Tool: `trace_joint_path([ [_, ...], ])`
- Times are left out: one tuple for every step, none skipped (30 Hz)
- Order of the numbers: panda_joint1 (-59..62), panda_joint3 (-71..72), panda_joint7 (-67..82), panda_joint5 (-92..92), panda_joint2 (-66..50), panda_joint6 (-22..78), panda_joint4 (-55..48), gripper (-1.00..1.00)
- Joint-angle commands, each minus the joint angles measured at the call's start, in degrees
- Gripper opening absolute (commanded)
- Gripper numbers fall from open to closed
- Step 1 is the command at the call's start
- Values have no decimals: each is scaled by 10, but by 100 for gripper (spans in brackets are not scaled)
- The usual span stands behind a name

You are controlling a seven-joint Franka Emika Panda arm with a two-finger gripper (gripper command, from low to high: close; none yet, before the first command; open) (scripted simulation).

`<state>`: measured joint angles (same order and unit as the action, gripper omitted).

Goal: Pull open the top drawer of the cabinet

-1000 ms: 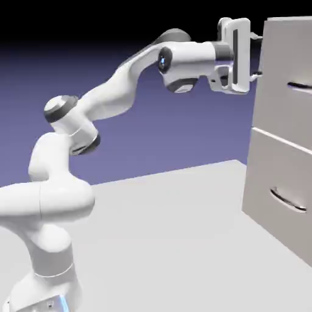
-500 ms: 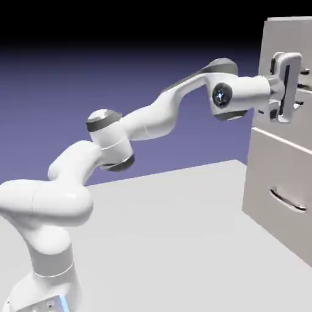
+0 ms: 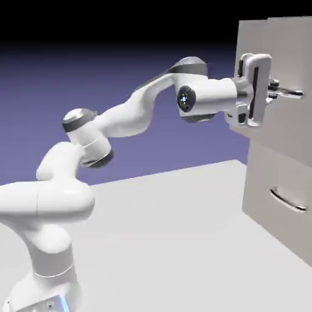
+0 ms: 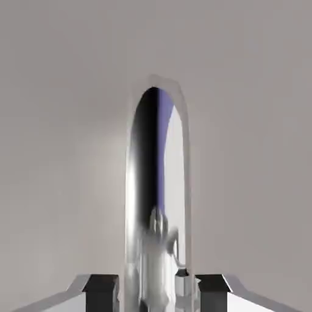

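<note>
one robot arm [image 3: 134, 116], one cabinet [image 3: 277, 164], two drawer fronts [image 3: 289, 55], two shiny handles [image 3: 288, 200], two fingertips [image 4: 100, 292]

Top drawer [image 3: 292, 131]: juts beyond the lower front [image 3: 261, 195], blocking the way ahead of the gripper [image 3: 273, 90].
Handle [image 4: 157, 183]: fills the gap between fingertips [image 4: 100, 292].
Tabletop [image 3: 158, 237]: open air above, between arm [image 3: 131, 117] and lower front.

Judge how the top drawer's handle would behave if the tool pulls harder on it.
The handle looks like a stiff, rigid bar, so it probably won't flex. Its mirror-like shine suggests it could be slippery, though the tool has its fingers around it. The drawer already juts out past the lower front, so it would likely slide further.
</note>
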<state>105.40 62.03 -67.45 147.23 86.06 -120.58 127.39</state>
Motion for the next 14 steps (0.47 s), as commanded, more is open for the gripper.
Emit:
trace_joint_path([
  [-14, -7, 2, -7, 3, 8, 21, -100],
  [-27, -15, 4, -14, 6, 16, 42, -100],
  [-41, -23, 6, -21, 9, 23, 62, -100],
  [-54, -32, 8, -28, 13, 31, 83, -100],
  [-68, -41, 9, -36, 17, 38, 104, -100],
  [-82, -51, 11, -45, 22, 46, 125, -100],
  [-96, -61, 12, -54, 27, 53, 145, -100],
  [-110, -72, 13, -65, 32, 60, 166, -100],
  [-123, -85, 13, -76, 38, 68, 187, -100],
  [-133, -93, 14, -85, 43, 73, 201, -100],
  [-133, -93, 14, -85, 43, 73, 201, 100],
  [-133, -93, 14, -85, 43, 73, 201, 100],
  [-147, -108, 13, -100, 51, 80, 222, 100],
  [-161, -124, 13, -115, 58, 87, 242, 100],
])
